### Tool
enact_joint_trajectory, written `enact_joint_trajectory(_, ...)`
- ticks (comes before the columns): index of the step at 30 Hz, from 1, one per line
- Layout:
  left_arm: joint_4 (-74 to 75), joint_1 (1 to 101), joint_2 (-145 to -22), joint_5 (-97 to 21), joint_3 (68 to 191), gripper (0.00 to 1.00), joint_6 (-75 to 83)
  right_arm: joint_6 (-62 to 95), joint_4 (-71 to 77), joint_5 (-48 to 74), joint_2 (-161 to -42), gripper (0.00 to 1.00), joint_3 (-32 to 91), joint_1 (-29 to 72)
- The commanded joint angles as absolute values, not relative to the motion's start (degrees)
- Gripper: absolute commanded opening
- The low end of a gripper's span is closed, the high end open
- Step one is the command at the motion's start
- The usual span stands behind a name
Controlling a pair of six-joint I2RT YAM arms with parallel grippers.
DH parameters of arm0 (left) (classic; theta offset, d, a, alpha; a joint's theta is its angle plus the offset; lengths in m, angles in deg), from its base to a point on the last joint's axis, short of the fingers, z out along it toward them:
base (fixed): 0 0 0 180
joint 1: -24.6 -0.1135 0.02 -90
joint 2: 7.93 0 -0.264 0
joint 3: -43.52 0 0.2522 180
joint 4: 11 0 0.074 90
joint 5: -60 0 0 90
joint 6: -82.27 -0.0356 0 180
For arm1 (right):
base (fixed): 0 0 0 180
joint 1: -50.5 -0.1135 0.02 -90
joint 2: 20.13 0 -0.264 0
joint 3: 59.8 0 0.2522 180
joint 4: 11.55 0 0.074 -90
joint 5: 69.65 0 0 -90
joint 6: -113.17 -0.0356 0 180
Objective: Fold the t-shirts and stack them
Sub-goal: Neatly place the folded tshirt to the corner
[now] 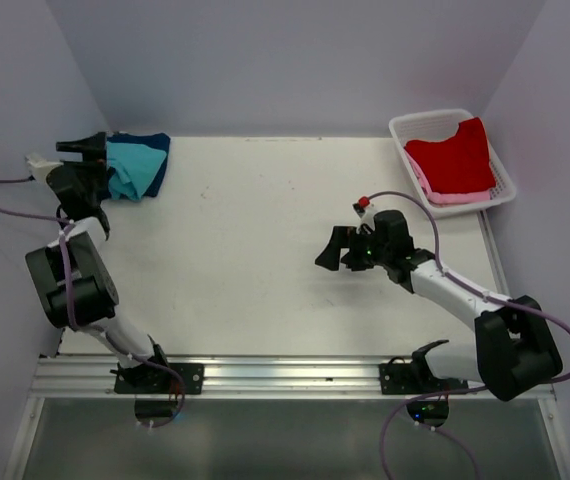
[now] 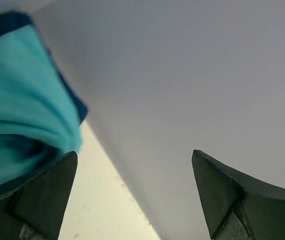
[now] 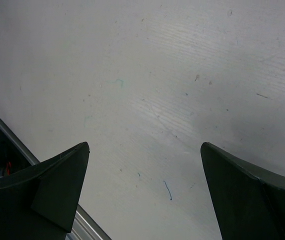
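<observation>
Table (image 1: 255, 220): flat white top, matte, with fine scuffs and small marks visible in the right wrist view. Teal shirt (image 1: 130, 168): soft cloth, bunched into rounded folds, lying in the far-left corner on top of a navy shirt (image 1: 157, 152), whose darker edge shows along the far and right sides. Left gripper (image 2: 135, 160): at that same corner, dark wedge-shaped fingers (image 2: 37, 200) spread wide with nothing between them; the teal cloth lies against the outer side of one finger, and whether it is touching cannot be told. Right gripper (image 1: 331, 248): over the bare middle-right of the table, jaws parted wide, holding nothing. Basket (image 1: 435, 117): white slotted plastic, rectangular with rounded corners, at the far-right corner, set at an angle. Red shirt (image 1: 452, 155): folded to a rough rectangle, smooth-surfaced, uppermost in the basket. Pink shirt (image 1: 437, 196): beneath the red, only a narrow strip showing along the near-left edge.
</observation>
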State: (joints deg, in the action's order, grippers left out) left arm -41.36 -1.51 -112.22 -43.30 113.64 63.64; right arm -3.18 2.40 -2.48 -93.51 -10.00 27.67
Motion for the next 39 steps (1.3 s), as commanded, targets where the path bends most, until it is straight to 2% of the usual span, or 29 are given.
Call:
enact_joint_trajectory(1, -32.5, -2.2, -95.6, -33.6, 113.4, 1.0, 62.8, -3.0, -1.0, -4.4, -92.0, 0.98, -11.1, 27.5)
enact_joint_trajectory(2, -24.8, -1.9, -92.9, -32.6, 114.1, 1.0, 62.8, -3.1, -1.8, -4.6, -92.0, 0.98, -11.4, 27.6)
enact_joint_trajectory(6, -16.4, 0.2, -82.0, -30.3, 114.2, 1.0, 61.7, -4.5, -4.6, -5.7, -92.5, 0.98, -12.5, 27.5)
enact_joint_trajectory(9, -18.6, 1.7, -80.7, -30.8, 113.2, 1.0, 60.7, -5.8, -6.3, -6.5, -92.2, 0.98, -13.3, 27.6)
enact_joint_trajectory(12, -25.2, 1.8, -83.3, -39.5, 112.7, 0.95, 59.6, -6.3, -6.1, -6.0, -89.2, 0.98, -14.7, 27.5)
enact_joint_trajectory(13, -28.1, 1.8, -84.4, -42.5, 112.7, 0.82, 58.8, -6.0, -5.3, -5.3, -86.9, 0.98, -15.2, 27.6)
enact_joint_trajectory(15, -33.2, 2.2, -88.3, -48.2, 113.8, 0.67, 57.6, -5.6, -3.6, -4.1, -84.6, 0.98, -15.1, 27.5)
enact_joint_trajectory(16, -36.8, 2.5, -89.7, -49.2, 114.1, 0.56, 57.0, -4.9, -1.1, -3.1, -82.1, 0.97, -14.6, 27.5)
enact_joint_trajectory(17, -37.5, 3.0, -93.2, -50.6, 115.3, 0.41, 55.1, -4.6, 0.2, -1.6, -80.7, 0.96, -14.2, 27.5)
enact_joint_trajectory(18, -37.1, 3.0, -95.0, -51.4, 116.4, 0.22, 54.2, -4.3, 1.4, -1.0, -79.5, 0.94, -13.8, 27.5)
enact_joint_trajectory(19, -35.5, 3.0, -96.8, -50.4, 118.4, 0.0, 53.2, -4.3, 3.8, -0.7, -77.0, 0.79, -13.2, 27.5)
enact_joint_trajectory(20, -34.9, 3.1, -100.1, -49.3, 119.7, 0.0, 50.4, -4.2, 4.7, -0.7, -75.9, 0.6, -12.9, 27.6)
enact_joint_trajectory(22, -30.5, 3.2, -103.6, -45.5, 124.3, 0.0, 48.0, -4.0, 8.8, 0.4, -73.5, 0.16, -11.6, 27.6)
enact_joint_trajectory(23, -28.6, 3.2, -106.7, -43.4, 125.7, 0.0, 46.1, -4.1, 9.8, 1.4, -71.0, 0.0, -11.3, 27.6)
enact_joint_trajectory(25, -25.9, 3.2, -109.0, -35.3, 128.0, 0.0, 44.5, -4.5, 10.6, 1.3, -67.9, 0.0, -12.1, 27.6)
enact_joint_trajectory(31, -11.5, 3.4, -123.0, -26.9, 137.3, 0.0, 45.5, -4.9, 14.8, 2.8, -59.4, 0.0, -13.9, 27.5)
enact_joint_trajectory(39, 1.8, 4.6, -134.5, -29.4, 139.6, 0.0, 50.4, -3.3, 19.2, 3.7, -56.8, 0.0, -10.8, 27.6)
